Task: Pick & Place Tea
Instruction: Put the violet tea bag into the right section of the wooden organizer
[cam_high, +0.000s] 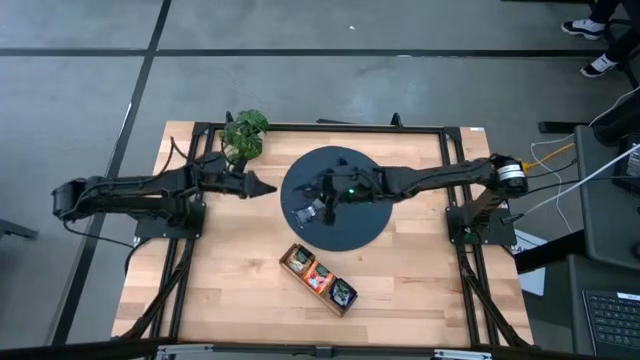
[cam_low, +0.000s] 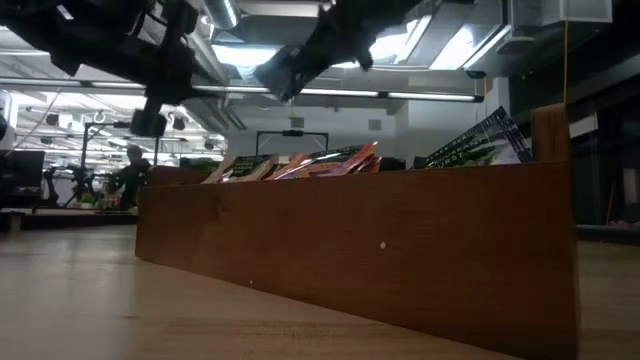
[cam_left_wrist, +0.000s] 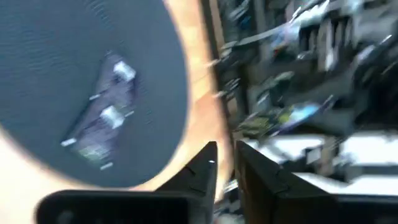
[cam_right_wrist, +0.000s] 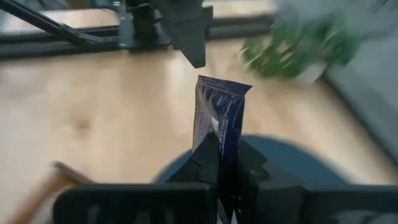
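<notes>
A: High view, item one: right claw, over the left part of the dark mat at the bench's middle. State?

B: Right wrist view settles it. Right claw clamped on a blue sachet, which stands upright between the fingers, its top edge clear above them. Wood of the bench lies beyond it, with a blurred plant further off.

A: Item two: left claw.

B: Just off the mat's left edge, near the plant at the bench's far-left corner. In the left wrist view the left claw shows a narrow gap between its fingers, nothing between them. The picture is blurred, so I cannot tell whether it is properly open or shut.

A: Item three: tea still on the mat.

B: A small cluster of sachets on the mat's left part, beneath the right claw. The left wrist view shows the same heap as a blur on the mat; colours and count cannot be read.

A: Item four: tray.

B: Wooden, three compartments, set at a slant between the mat and the bench's near edge. Each compartment holds sachets. In the low view its long wall fills the frame, sachet tops showing above the rim.
</notes>
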